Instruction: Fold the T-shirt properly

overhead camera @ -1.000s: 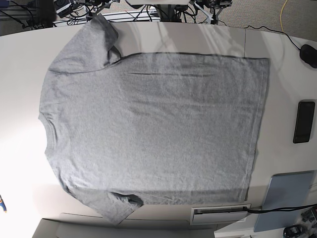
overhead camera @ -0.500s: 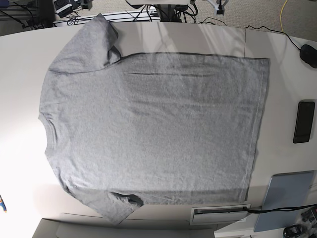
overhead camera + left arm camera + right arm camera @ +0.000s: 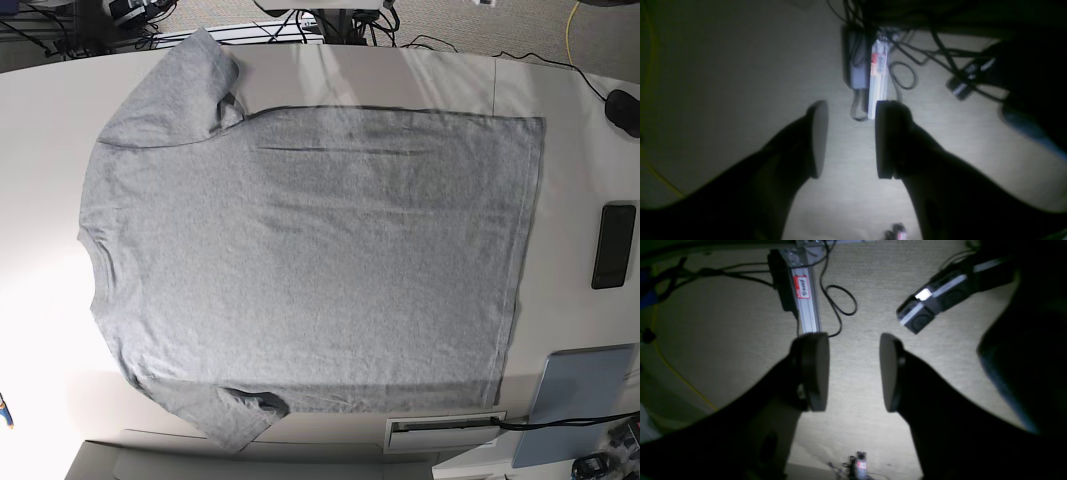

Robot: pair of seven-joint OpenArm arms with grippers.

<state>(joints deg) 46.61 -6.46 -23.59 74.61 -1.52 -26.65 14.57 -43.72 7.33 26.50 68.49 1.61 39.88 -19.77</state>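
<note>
The heather-grey T-shirt lies spread flat on the white table, plain side up. Its neck points left and its hem right, with one sleeve at the top left and the other at the bottom left. Neither gripper shows in the base view. In the left wrist view my left gripper hangs open over carpeted floor with nothing between its pads. My right gripper is likewise open and empty above the floor, away from the shirt.
On the table's right side lie a black phone, a black mouse and a blue-grey pad. A white slotted piece sits at the front edge. Cables and a power strip lie on the floor.
The arm parts that showed along the top edge of the base view have moved outward. The T-shirt has not moved.
</note>
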